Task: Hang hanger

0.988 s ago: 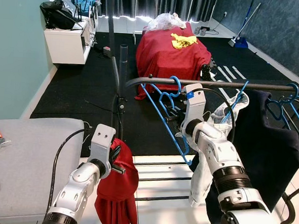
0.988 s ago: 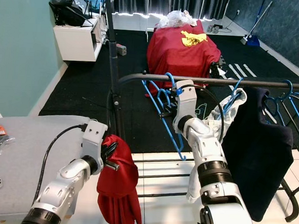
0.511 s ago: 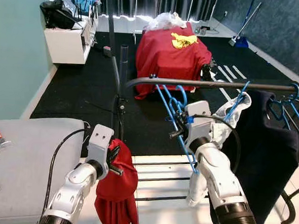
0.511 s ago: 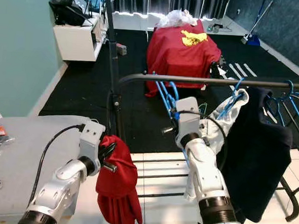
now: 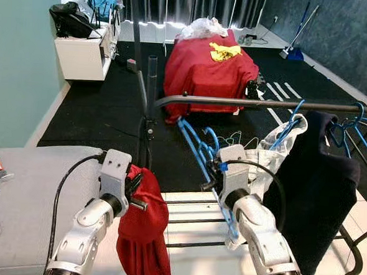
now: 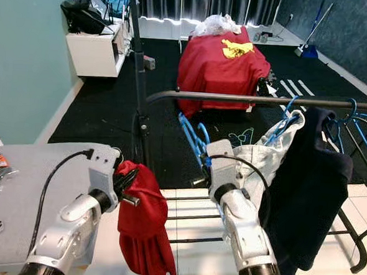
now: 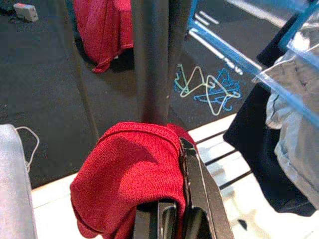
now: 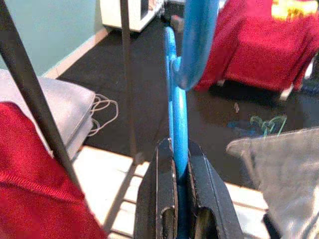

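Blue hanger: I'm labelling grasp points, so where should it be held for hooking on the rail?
Grip the blue hanger at its neck, just below the hook, as the right gripper does now, coming from the side. That leaves the curved hook free above the fingers to go over the rail.

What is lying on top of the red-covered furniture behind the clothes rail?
On the red cover lie a yellow cloth and, at its far end, a pale crumpled bundle. The furniture under the cover is hidden, so its kind cannot be told.
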Controlling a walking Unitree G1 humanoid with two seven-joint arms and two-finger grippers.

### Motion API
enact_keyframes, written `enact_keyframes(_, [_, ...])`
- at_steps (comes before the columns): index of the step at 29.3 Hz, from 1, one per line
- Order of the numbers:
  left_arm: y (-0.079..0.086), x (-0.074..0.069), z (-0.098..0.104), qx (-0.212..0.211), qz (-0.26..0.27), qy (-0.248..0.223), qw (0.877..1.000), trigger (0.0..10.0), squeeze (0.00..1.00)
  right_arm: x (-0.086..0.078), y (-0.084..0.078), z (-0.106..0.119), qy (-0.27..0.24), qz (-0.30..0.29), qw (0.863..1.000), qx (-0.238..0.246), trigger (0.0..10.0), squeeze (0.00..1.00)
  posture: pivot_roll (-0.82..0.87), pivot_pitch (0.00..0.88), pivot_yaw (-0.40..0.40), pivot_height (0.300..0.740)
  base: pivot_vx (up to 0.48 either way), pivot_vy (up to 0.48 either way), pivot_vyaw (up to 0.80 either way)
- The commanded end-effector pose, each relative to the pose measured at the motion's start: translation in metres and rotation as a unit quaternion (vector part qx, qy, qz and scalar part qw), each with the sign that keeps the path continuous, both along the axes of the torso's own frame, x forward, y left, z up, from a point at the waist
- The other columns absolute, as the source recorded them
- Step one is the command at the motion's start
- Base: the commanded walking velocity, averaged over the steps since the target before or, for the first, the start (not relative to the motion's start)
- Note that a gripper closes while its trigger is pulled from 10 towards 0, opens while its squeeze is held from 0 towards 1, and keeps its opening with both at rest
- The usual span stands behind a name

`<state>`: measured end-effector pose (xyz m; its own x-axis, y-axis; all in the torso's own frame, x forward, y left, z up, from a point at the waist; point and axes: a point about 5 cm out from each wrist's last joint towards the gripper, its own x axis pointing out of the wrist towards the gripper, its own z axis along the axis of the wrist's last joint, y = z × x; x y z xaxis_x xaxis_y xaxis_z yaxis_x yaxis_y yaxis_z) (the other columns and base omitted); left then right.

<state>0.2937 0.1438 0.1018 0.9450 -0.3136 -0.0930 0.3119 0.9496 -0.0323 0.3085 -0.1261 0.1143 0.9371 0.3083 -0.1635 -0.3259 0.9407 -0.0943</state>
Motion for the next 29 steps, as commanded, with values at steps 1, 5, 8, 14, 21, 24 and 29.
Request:
enact_keyframes(1, [0.002, -0.001, 0.002, -0.014, 0.008, -0.002, 1.000, 10.0, 0.00, -0.001, -0.004, -0.003, 0.014, -0.013, 1.000, 0.017, 0.0, 0.00, -0.05, 0.004, -0.017, 0.740, 0.000, 0.000, 0.00])
enact_keyframes(5, [0.006, 0.003, 0.004, -0.032, 0.033, 0.003, 0.999, 10.0, 0.00, 0.004, -0.013, -0.005, 0.022, -0.032, 0.999, 0.038, 0.6, 0.00, -0.05, 0.010, -0.024, 0.740, 0.000, 0.000, 0.00])
enact_keyframes(8, [0.009, 0.003, 0.005, -0.034, 0.042, 0.003, 0.999, 10.0, 0.00, 0.008, -0.018, -0.004, 0.023, -0.045, 0.997, 0.057, 4.4, 0.00, -0.04, 0.014, -0.039, 0.740, 0.000, 0.000, 0.00])
enact_keyframes(14, [0.011, 0.000, 0.005, -0.036, 0.047, 0.001, 0.998, 10.0, 0.00, 0.010, -0.011, -0.002, 0.033, -0.040, 0.996, 0.072, 10.0, 0.00, -0.04, 0.019, -0.044, 0.740, 0.000, 0.000, 0.00])
enact_keyframes(21, [0.007, 0.002, 0.008, -0.039, 0.039, 0.003, 0.998, 10.0, 0.00, 0.012, -0.004, 0.001, 0.031, -0.041, 0.995, 0.088, 10.0, 0.00, -0.05, 0.026, -0.033, 0.740, 0.000, 0.000, 0.00])
enact_keyframes(24, [0.005, 0.004, 0.009, -0.041, 0.036, 0.003, 0.998, 10.0, 0.00, 0.012, -0.004, 0.001, 0.030, -0.040, 0.995, 0.089, 10.0, 0.00, -0.05, 0.027, -0.030, 0.740, 0.000, 0.000, 0.00])
enact_keyframes(29, [0.003, 0.005, 0.010, -0.044, 0.036, 0.002, 0.998, 10.0, 0.00, 0.012, -0.004, 0.001, 0.030, -0.039, 0.995, 0.091, 10.0, 0.00, -0.05, 0.026, -0.030, 0.740, -0.162, 0.000, 0.00])
